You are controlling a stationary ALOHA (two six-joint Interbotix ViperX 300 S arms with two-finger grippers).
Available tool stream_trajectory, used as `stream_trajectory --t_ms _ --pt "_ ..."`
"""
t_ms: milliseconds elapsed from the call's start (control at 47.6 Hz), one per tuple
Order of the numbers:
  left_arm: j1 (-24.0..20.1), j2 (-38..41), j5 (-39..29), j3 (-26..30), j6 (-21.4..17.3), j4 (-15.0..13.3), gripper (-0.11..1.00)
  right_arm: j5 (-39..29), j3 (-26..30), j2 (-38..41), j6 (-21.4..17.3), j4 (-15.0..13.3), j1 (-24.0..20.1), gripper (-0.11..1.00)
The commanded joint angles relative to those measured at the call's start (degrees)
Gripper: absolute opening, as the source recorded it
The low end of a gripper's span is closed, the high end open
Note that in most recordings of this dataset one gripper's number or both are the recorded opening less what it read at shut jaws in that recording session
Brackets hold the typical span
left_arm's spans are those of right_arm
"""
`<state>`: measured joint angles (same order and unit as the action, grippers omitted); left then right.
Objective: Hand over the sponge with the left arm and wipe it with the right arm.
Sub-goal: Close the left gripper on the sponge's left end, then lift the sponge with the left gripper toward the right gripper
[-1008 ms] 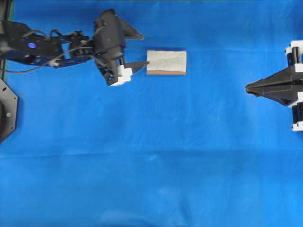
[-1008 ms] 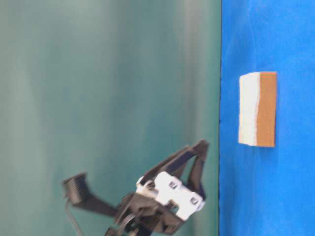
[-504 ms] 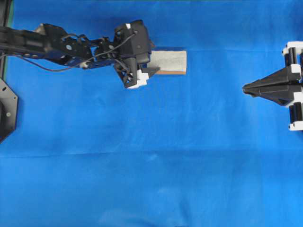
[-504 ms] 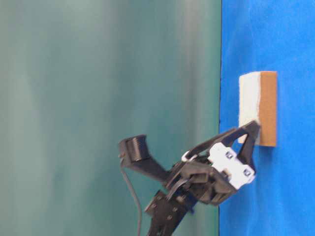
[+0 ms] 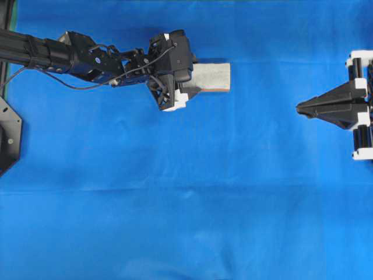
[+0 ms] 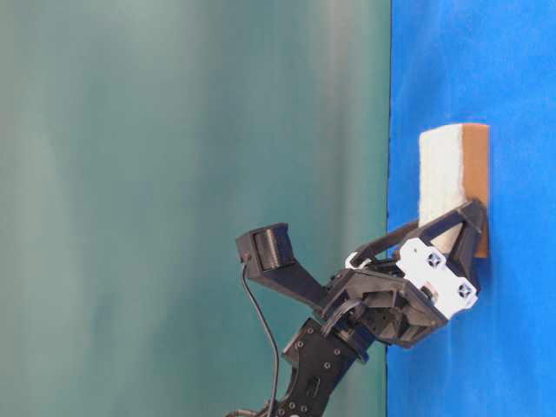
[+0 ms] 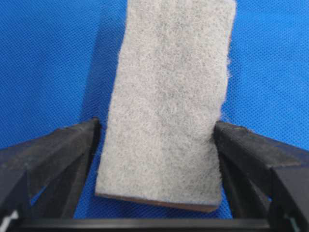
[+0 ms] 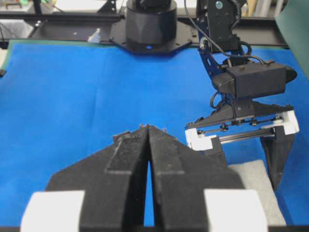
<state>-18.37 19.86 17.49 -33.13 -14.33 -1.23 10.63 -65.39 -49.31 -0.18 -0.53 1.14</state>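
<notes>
The sponge [image 7: 166, 101] fills the middle of the left wrist view, flat on the blue cloth [image 7: 43, 58]. Its top is a pale grey, fibrous, slightly fuzzy pad, and a thin orange-brown layer shows along its lower edge. It is a plain rectangle.

The left gripper [image 7: 157, 145] has its jaws wide, one black finger [image 7: 63, 150] at the lower left of the frame and the other at the lower right, with the near end of the sponge between them. A narrow gap seems to remain on the left side; on the right I cannot tell if the finger touches.

I judge that the step in hand is the grasp, the first part of the handover. The next move calls for closing the fingers evenly on the two long sides, and not too hard, because the pad looks soft.

In the overhead view the sponge lies in the upper middle, and the left arm [image 5: 70, 52] reaches to it from the upper left. Farther, at the right edge, the right gripper [image 5: 303, 107] waits well apart, its pointed black jaws pressed together on nothing. The cloth is matte with fine weave.
</notes>
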Motion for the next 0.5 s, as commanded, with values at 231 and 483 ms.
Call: stream_trajectory --t_ms 231,483 --pt "0.0 -3.2 -3.9 -0.1 2.3 -0.2 0.43 0.2 1.1 0.2 -0.2 0.1 0.0 0.01" --pt "0.9 -9.1 -10.0 0.2 5.3 -0.2 0.33 -0.2 1.1 0.4 -0.2 0.0 0.1 0.01"
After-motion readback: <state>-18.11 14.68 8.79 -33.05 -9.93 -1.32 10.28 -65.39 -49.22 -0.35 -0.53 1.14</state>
